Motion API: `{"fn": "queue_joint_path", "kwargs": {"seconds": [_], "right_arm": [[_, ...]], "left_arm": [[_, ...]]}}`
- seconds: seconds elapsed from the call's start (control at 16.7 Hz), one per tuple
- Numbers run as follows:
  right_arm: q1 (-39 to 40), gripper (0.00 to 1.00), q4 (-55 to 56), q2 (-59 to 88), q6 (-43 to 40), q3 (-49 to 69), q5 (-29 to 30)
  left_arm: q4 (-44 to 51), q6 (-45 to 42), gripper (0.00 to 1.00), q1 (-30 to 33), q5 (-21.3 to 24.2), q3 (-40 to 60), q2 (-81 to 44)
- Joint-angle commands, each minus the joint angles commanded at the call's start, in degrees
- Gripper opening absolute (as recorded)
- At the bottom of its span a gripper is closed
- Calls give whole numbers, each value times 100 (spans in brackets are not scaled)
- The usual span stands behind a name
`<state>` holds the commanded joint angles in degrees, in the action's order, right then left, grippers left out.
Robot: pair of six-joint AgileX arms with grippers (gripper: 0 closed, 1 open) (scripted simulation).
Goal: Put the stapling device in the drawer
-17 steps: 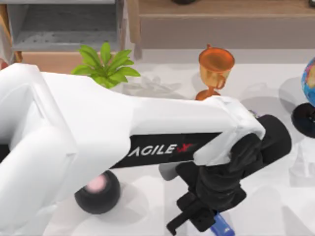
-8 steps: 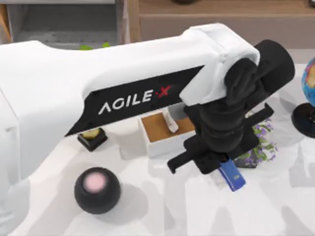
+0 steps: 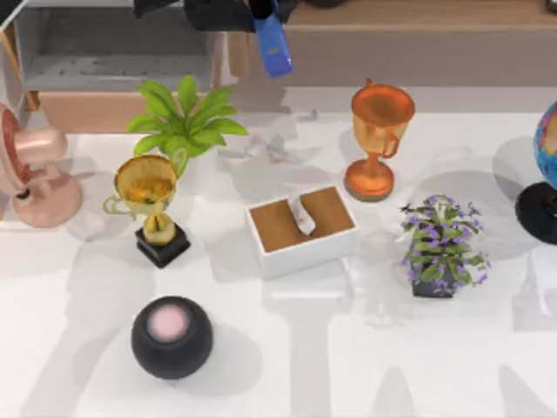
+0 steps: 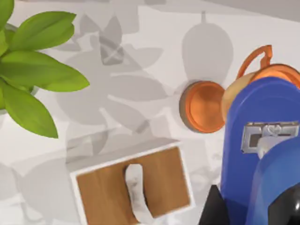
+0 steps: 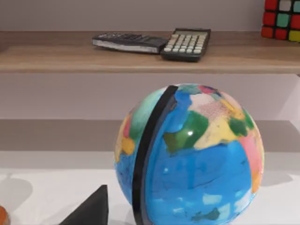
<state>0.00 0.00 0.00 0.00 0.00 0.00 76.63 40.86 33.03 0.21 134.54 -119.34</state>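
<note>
Drawer (image 3: 113,52) first, wide and boxy, grey floor showing behind a peach-wood front panel, sitting just off to the side of the left gripper (image 3: 228,12) and lower than it. That gripper hangs up at the far edge of the table, jaws clamped on the stapler (image 3: 272,45), whose bright blue body sticks out past the fingers away from the brown shelf unit (image 3: 409,52). In the left wrist view the stapler (image 4: 262,150) looms large, metal plate on show, with the orange trophy (image 4: 206,107) and the white tissue box (image 4: 133,187) well below the jaws.

So the load is airborne, near the drawer but not over it, I'd say. To do this well: slide the jaws across until the whole blue body sits above the grey floor, clear of the side wall, then lower before letting go. The green plant (image 3: 184,116) stands just in front of the drawer, so stay high.

The right arm is parked near the globe (image 5: 190,157); its jaws, cannot tell.
</note>
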Motion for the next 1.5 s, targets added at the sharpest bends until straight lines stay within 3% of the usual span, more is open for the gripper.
{"fn": "queue_joint_path", "kwargs": {"seconds": [0.42,0.84,1.08,1.5], "right_arm": [[0,100,0,0,0,0,0],[0,100,0,0,0,0,0],[0,100,0,0,0,0,0],[0,100,0,0,0,0,0]], "left_arm": [[1089,-3280,0,-2658,15,2319,-976],[1696,-5214,0,-4746,86,3212,-2624],[1669,-5805,0,-5213,193,3300,-3631],[1783,-6196,0,-5235,213,3171,-4304]]}}
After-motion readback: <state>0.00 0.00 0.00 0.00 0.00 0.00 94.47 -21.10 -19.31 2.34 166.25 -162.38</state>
